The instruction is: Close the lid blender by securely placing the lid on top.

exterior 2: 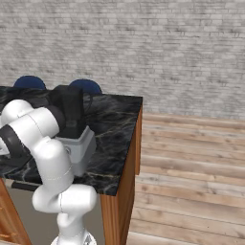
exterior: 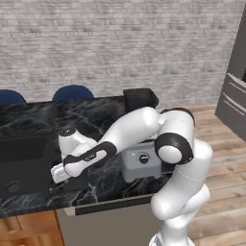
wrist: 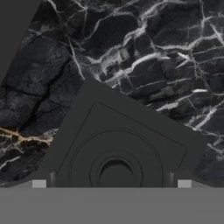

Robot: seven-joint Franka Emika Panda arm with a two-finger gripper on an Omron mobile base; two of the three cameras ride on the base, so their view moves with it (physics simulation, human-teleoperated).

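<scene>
The lid (wrist: 116, 148) is a dark grey square plate with raised rings, lying flat on the black marble counter (wrist: 144, 52). My gripper (wrist: 111, 183) hangs straight over it, open, with one fingertip (wrist: 39, 183) at each side of the lid and nothing held. In the left base view the gripper (exterior: 65, 180) sits low over the counter, left of the blender (exterior: 141, 163). The blender has a light grey base with a round black knob (exterior: 142, 158) and a tall black jar (exterior 2: 72, 112), partly hidden behind my arm.
A black sink is set into the counter just left of the gripper; its edge (wrist: 13, 26) shows in the hand view. Two blue chair backs (exterior: 72, 92) rise behind the counter. The counter's right edge (exterior 2: 139, 139) drops to a wooden floor.
</scene>
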